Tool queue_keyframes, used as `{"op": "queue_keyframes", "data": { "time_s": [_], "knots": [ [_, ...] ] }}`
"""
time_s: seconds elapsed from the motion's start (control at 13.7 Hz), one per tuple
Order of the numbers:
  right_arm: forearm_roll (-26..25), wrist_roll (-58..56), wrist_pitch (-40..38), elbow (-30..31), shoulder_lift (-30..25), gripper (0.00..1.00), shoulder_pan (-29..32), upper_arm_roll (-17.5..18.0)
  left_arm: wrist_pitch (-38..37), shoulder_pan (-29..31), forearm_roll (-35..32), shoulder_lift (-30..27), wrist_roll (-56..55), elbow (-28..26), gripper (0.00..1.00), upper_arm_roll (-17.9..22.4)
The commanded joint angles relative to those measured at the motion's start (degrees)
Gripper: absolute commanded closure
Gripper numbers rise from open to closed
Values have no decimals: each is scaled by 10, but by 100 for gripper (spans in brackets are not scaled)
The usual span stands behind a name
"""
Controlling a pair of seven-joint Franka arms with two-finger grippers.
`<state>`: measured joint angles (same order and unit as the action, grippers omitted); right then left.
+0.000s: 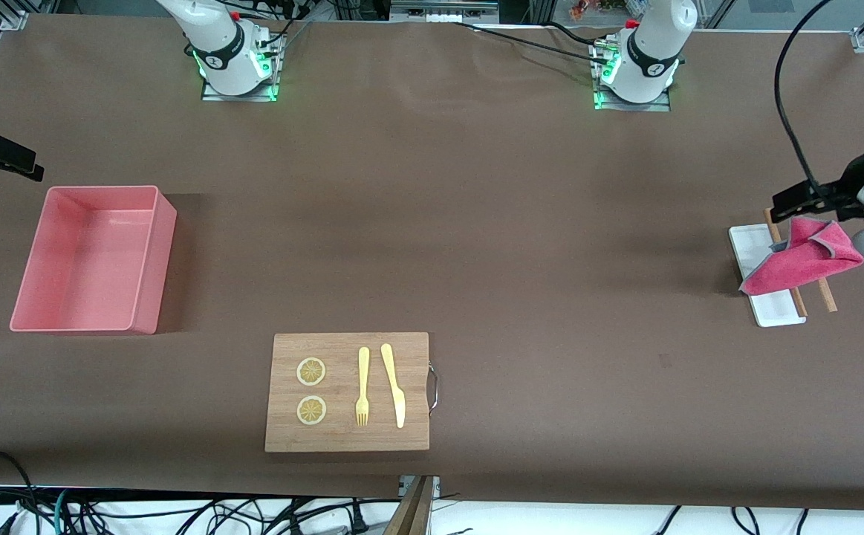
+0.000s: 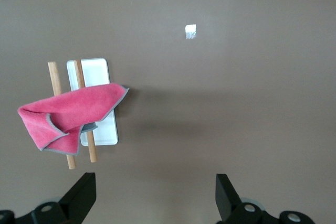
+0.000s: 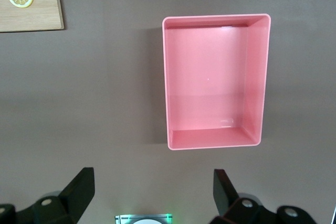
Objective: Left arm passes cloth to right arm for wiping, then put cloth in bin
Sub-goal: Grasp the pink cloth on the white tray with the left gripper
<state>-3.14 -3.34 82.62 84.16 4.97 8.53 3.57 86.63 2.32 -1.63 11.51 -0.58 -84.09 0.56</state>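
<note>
The cloth (image 1: 810, 256) (image 2: 73, 111), magenta-pink with grey edging, lies crumpled over two wooden sticks (image 1: 827, 296) (image 2: 54, 77) and a white tray (image 1: 751, 245) (image 2: 97, 72) at the left arm's end of the table. My left gripper (image 1: 803, 199) (image 2: 155, 195) hangs in the air above the cloth and tray, open and holding nothing. The pink bin (image 1: 157, 260) (image 3: 207, 87) stands empty at the right arm's end. My right gripper (image 1: 8, 160) (image 3: 152, 190) hovers high beside the bin, open and empty.
A wooden cutting board (image 1: 346, 438) (image 3: 44, 9) lies near the front edge, carrying two lemon slices (image 1: 311, 371), a yellow fork (image 1: 362, 386) and a yellow knife (image 1: 394, 386). Its metal handle (image 1: 434, 386) faces the left arm's end. Brown table (image 1: 476, 223) spreads between board, bin and tray.
</note>
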Motion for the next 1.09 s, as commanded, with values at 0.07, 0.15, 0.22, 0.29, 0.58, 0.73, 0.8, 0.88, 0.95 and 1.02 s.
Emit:
{"op": "queue_keyframes", "data": {
  "time_s": [0.07, 0.15, 0.22, 0.29, 0.58, 0.73, 0.8, 0.88, 0.95, 1.02],
  "knots": [
    [10, -11, -2, -10, 4, 0, 7, 2, 35, 130, 27, 100, 65, 13, 0, 1],
    [10, -11, -2, -10, 4, 0, 7, 2, 46, 165, 20, 128, 78, 23, 0, 1],
    [10, -11, -2, -10, 4, 0, 7, 2, 54, 179, -14, 150, 87, 29, 0, 1],
    [10, -11, -3, -10, 4, 0, 7, 2, 66, 189, -64, 162, 95, 30, 0, 1],
    [10, -11, -4, -10, 4, 0, 7, 2, 99, 205, -86, 189, 61, 29, 0, 4],
    [10, -11, -2, -10, 5, 0, 7, 2, 100, 200, -86, 193, 37, 30, 0, 4],
    [10, -11, -2, -10, 4, 0, 7, 2, 100, 198, -85, 197, 18, 29, 0, 2],
    [10, -11, -2, -10, 5, 0, 7, 2, 100, 198, -83, 203, 11, 28, 0, 2],
    [10, -11, -2, -10, 5, 0, 7, 2, 100, 198, -81, 207, 8, 27, 0, 2],
    [10, -11, -2, -10, 4, 0, 7, 2, 99, 203, -80, 208, 3, 22, 0, 2]
  ]
}}
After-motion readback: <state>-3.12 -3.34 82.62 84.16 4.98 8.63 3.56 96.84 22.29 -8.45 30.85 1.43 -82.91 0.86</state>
